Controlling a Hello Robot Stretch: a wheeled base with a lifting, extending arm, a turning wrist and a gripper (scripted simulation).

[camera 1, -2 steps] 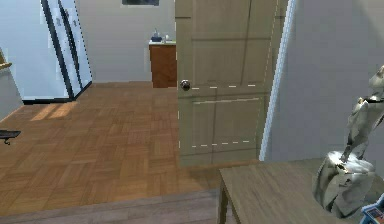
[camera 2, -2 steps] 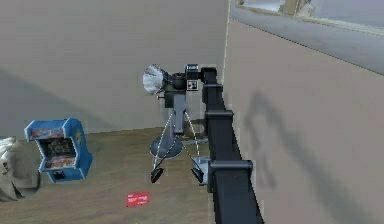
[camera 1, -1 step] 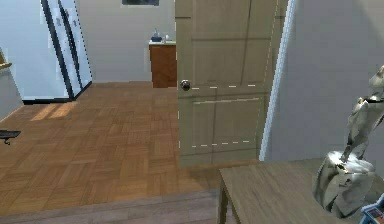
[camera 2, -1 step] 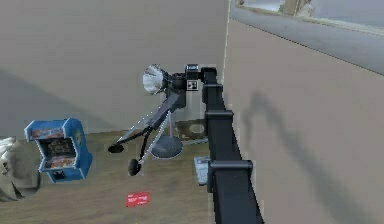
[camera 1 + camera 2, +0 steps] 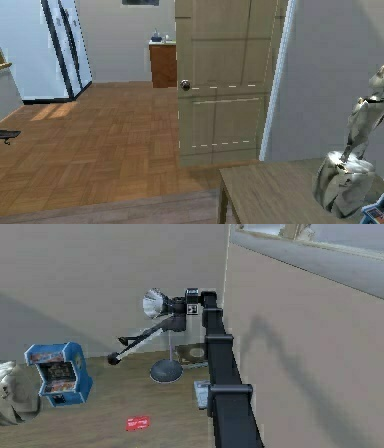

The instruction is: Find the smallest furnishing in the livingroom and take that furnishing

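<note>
While arm [image 5: 226,374] lies extended, pincer [image 5: 168,308] sits by desk lamp [image 5: 143,335]; holding anything: cannot tell.

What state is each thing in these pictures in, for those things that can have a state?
door: open, swung away from its frame.
refrigerator: both doors shut.
desk lamp: upright on its base, head tilted; lit or not, cannot tell.
arcade toy: standing upright.
red flat thing: lying flat on the tabletop.
gripper: at the lamp's head; cannot tell whether it holds anything.
</note>
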